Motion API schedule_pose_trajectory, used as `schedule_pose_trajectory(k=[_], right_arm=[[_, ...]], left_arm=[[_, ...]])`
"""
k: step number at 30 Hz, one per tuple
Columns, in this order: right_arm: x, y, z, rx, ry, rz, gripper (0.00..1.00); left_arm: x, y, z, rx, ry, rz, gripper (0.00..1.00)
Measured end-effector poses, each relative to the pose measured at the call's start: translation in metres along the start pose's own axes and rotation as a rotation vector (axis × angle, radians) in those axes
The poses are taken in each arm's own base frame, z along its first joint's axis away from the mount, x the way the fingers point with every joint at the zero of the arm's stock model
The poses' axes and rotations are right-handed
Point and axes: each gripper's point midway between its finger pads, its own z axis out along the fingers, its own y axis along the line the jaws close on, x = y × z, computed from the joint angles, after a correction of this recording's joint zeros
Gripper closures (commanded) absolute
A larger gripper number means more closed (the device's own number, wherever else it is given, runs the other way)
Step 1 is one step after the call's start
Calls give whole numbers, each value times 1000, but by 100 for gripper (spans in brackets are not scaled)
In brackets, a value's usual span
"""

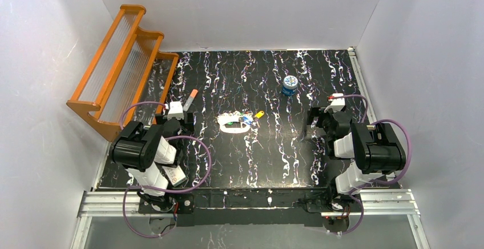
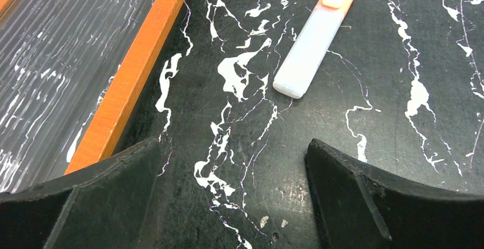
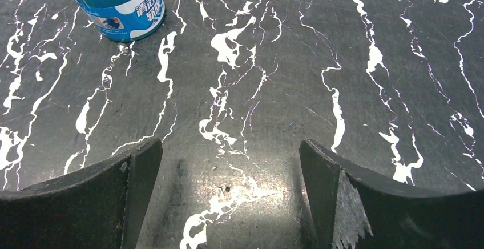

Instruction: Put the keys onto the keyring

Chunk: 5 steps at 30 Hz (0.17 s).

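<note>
The cream-white oval keyring (image 1: pixel 236 126) lies flat at the middle of the black marbled table. Small keys lie at it: a green head (image 1: pixel 229 123) inside the loop, blue heads (image 1: pixel 246 119) at its far right rim, and a yellow-headed key (image 1: pixel 259 113) just right of it. My left gripper (image 1: pixel 178 124) is open and empty, low over the table left of the keyring. My right gripper (image 1: pixel 317 119) is open and empty, to the right of it. Neither wrist view shows keys or keyring.
An orange-tipped white tube (image 1: pixel 190 99) lies beyond the left gripper, also in the left wrist view (image 2: pixel 314 43). An orange wooden rack (image 1: pixel 122 69) stands at the far left. A small blue tin (image 1: pixel 290 85) stands at the far right, also in the right wrist view (image 3: pixel 117 3).
</note>
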Motion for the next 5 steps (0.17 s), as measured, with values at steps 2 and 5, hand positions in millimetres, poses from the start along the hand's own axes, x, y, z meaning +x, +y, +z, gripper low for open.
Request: schedule_pose_trajectory(k=[2, 5], right_arm=[[0, 0, 0, 0, 1, 0, 1], [0, 0, 0, 0, 1, 0, 1]], left_arm=[[0, 0, 0, 1, 1, 0, 2], [-2, -1, 4, 9, 3, -4, 2]])
